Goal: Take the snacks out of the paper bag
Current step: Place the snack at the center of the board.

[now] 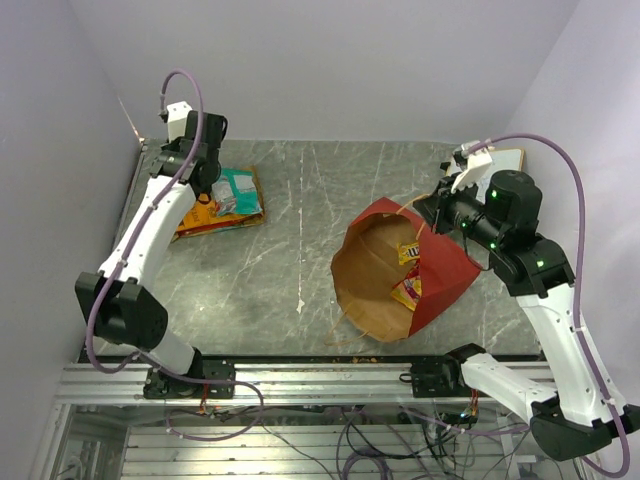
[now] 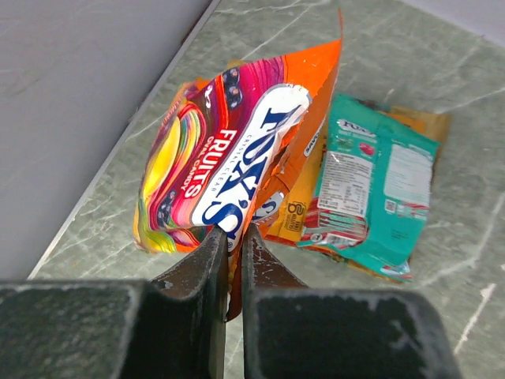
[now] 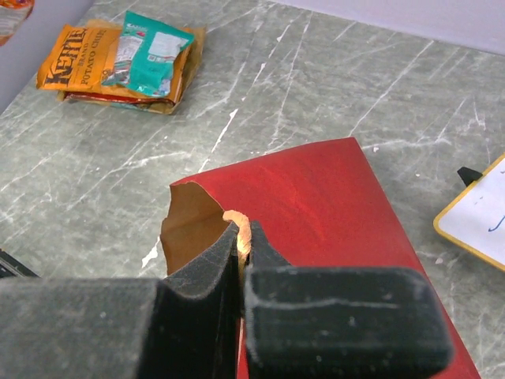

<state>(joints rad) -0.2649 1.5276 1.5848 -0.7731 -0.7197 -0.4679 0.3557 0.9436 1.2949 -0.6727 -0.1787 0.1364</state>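
Top external: paper bag (image 1: 372, 285) on grey tabletop (image 1: 300, 210), lilac walls (image 1: 350, 60)

The red paper bag (image 1: 445, 275) lay tipped on its side, its brown mouth open toward the near left, with 2 yellow-red packets (image 1: 409, 252) inside. Far left, a teal packet (image 1: 238, 192) lay on the orange chip bag (image 1: 222, 218) (dark Kettle lettering), and a rainbow-striped Fox's Fruits packet (image 2: 229, 166) was held upright beside them.

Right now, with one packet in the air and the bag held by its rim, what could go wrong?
1. The left jaws pinch only the bottom edge of the Fox's packet; it could slip out and miss the snack pile.
2. The right jaws hold the paper bag by what looks like its thin handle, which might tear with packets still inside.
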